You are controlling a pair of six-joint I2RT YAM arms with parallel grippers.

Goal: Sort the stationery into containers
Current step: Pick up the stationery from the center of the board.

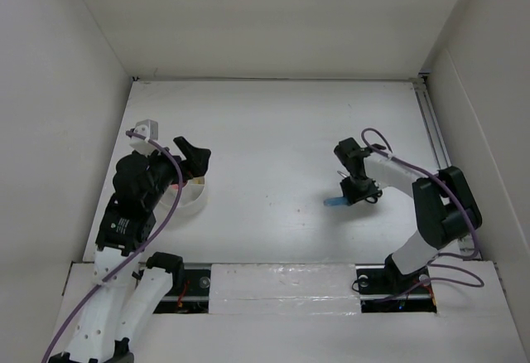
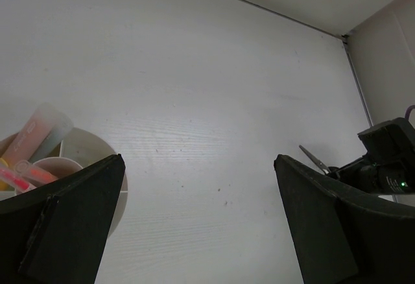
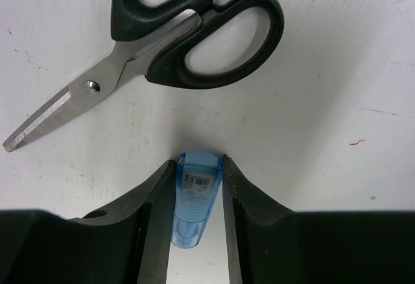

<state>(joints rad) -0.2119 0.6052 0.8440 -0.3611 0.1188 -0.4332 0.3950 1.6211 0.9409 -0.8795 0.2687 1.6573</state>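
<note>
Blue marker [image 3: 194, 209] is lying flat on the white table [image 1: 273, 123], roughly 4 o'clock from the middle in the overhead shot. The right gripper [image 3: 198, 167] is down on it with its fingers snug against both sides, so it's pinching the marker right on the tabletop. Black-handled scissors [image 3: 136, 63] lie shut at 12 o'clock from the marker in the wrist view, near it but not touching. Over at 9 o'clock, the left gripper [image 2: 198, 161] hangs spread wide with nothing in it, just beside the round white tub [image 2: 91, 144]. Pink pens [image 2: 35, 174] poke out of the tub.
</note>
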